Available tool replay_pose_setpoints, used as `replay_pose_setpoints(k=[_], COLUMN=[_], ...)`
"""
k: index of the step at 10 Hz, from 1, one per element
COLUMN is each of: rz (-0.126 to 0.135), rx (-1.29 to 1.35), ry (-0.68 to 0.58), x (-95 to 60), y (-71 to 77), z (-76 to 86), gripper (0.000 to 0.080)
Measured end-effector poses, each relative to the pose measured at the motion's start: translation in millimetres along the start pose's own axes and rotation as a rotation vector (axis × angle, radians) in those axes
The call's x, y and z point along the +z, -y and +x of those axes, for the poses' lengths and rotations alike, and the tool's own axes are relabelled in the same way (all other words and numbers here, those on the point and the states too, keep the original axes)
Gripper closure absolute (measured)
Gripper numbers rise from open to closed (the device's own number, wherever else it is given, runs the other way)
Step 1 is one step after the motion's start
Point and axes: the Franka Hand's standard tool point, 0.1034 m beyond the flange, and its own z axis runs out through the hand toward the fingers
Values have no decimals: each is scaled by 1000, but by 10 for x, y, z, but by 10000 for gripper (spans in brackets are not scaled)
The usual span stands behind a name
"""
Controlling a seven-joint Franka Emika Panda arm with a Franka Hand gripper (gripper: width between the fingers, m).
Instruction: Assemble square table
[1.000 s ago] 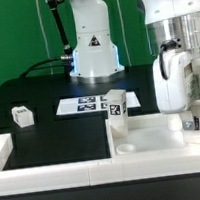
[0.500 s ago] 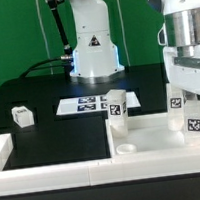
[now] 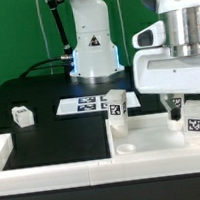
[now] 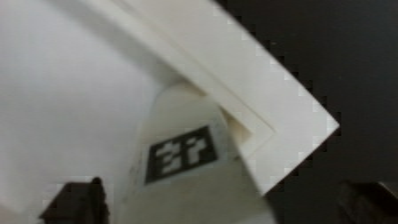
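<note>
The square tabletop (image 3: 153, 137), a flat white slab, lies at the exterior view's lower right. One white tagged leg (image 3: 117, 106) stands at its far left corner. Another tagged leg (image 3: 194, 118) stands at its right side, just below my gripper (image 3: 178, 103). A third small leg (image 3: 22, 116) lies on the black table at the left. In the wrist view the tagged leg (image 4: 183, 150) stands on the slab (image 4: 71, 90) between my two dark fingertips (image 4: 75, 202), which are far apart and not touching it. My gripper (image 4: 222, 205) is open and empty.
The marker board (image 3: 86, 105) lies behind the slab. A long white L-shaped rail (image 3: 56, 174) runs along the front edge and turns up at the left (image 3: 1, 149). The robot base (image 3: 90, 49) stands at the back.
A second ago the hand was low around the legs at the right. Now it has turned and hangs broadside just above them.
</note>
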Motion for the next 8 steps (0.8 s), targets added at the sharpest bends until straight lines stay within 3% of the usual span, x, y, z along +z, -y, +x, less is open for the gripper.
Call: replay_pose_setpoints(k=[2,3,4,5,6,8], rz=[-1,-2,-1,-10,-13,-15], rx=[39,40,48,148,182,328], ry=[1,1,1,6,9,11], x=[7,8,9,21,22,21], y=[7,3,3,-29,-40,-47], z=[-19,-16,-17,-23,-28,-24], gripper=[180,328,328,466,511,511])
